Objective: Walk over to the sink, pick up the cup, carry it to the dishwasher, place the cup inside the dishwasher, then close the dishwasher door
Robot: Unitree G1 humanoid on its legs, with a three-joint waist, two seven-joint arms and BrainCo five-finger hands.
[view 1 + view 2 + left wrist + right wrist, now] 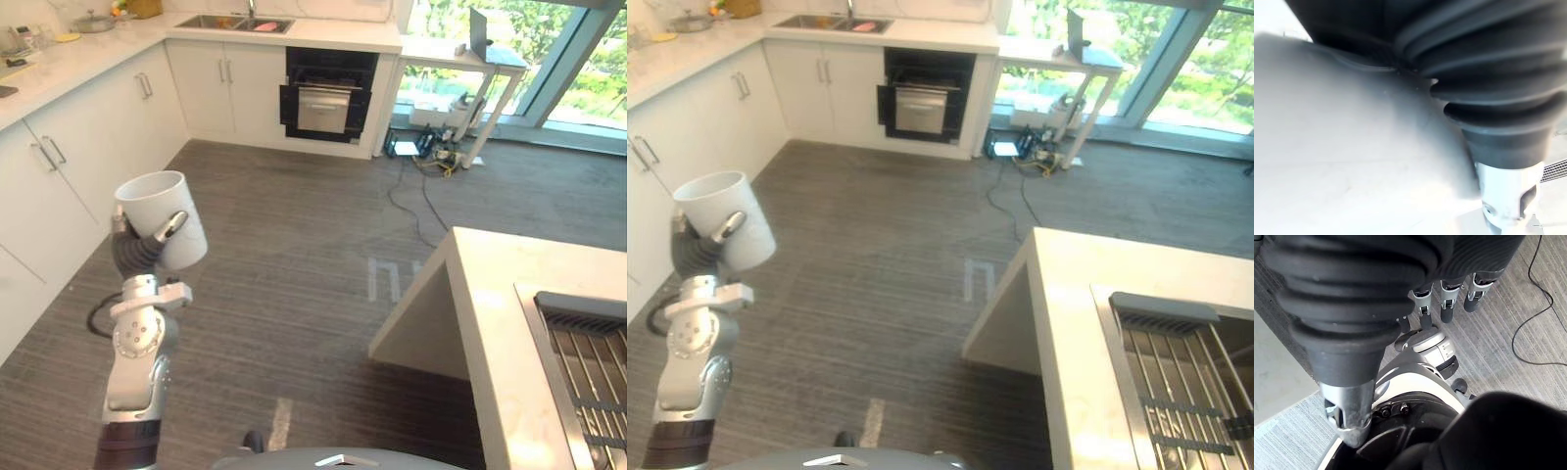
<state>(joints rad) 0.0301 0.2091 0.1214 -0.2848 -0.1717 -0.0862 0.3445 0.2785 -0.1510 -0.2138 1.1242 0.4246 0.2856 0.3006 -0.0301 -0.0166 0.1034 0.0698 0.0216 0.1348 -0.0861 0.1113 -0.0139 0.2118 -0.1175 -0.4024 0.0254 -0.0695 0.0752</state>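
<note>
At near left the left hand (165, 233) has its fingers curled round the white cup (157, 201), probably light, rigid, slippery and breakable, best gripped about its body.

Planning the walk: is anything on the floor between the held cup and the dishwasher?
Nothing visible. The left hand holds the white cup, and bare grey floor runs to the dishwasher. Cables and the island counter lie off to the right. The right hand hangs idle.
</note>
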